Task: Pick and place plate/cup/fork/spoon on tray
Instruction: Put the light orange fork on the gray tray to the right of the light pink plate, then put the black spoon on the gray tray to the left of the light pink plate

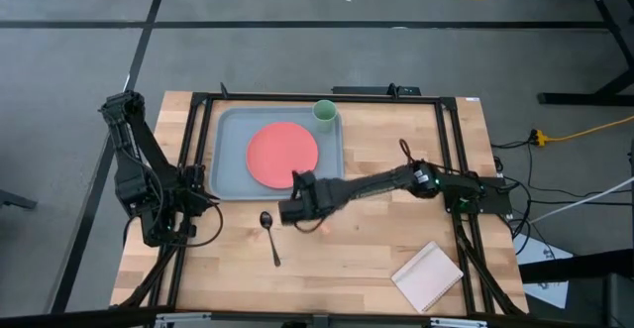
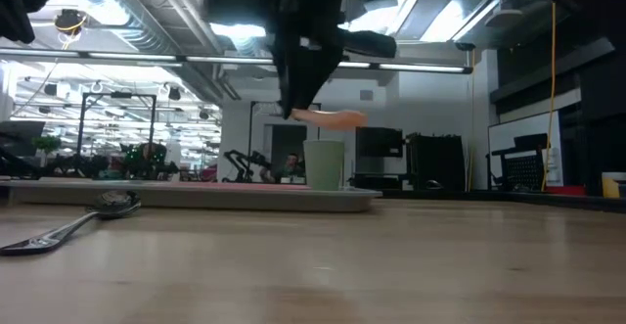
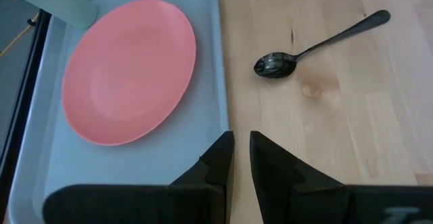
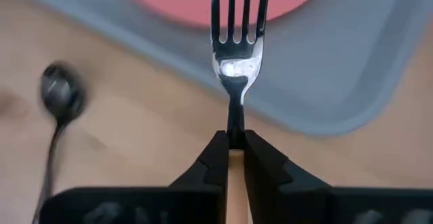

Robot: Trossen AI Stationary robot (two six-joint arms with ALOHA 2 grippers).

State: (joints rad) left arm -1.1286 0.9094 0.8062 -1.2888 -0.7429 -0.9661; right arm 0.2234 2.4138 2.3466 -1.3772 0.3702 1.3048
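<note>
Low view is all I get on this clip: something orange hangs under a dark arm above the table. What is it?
Observer: The fork, its handle pinched by the right gripper.
Operator: Is it over the tray?
Observer: At the tray's near edge; its tines reach over the rim toward the plate.
Operator: Anything already on the tray besides the cup?
Observer: The plate lies flat on it; the cup stands in a corner.
Operator: And the left arm?
Observer: The left gripper waits beside the tray, fingers nearly together and empty; the spoon lies on the table.
</note>
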